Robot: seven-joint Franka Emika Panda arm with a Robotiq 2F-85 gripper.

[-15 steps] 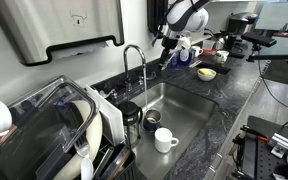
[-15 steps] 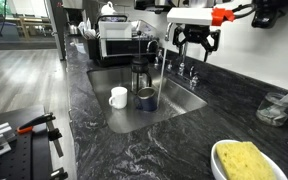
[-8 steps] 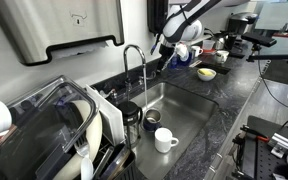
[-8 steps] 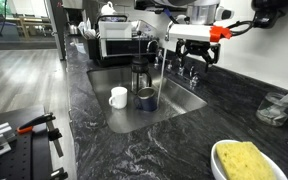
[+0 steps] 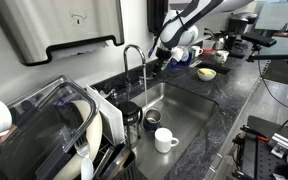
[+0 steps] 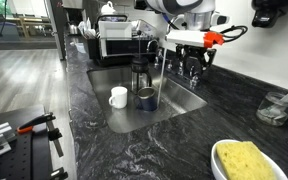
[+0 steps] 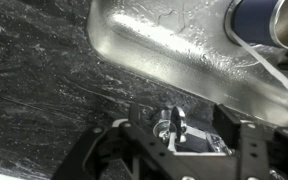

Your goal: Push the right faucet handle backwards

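While its fingers are standing apart, the hand is hanging low over the back strip of the dark stone desk. It is straddling the right faucet handle, a small silvery lever sitting between the two fingers. Whether either finger is touching the lever cannot be told. Just beyond the hand, the steel sink is opening out. To one side of the hand the curved spout is rising, seen in an exterior view. Farther off, down in the basin, a white mug is standing upright.
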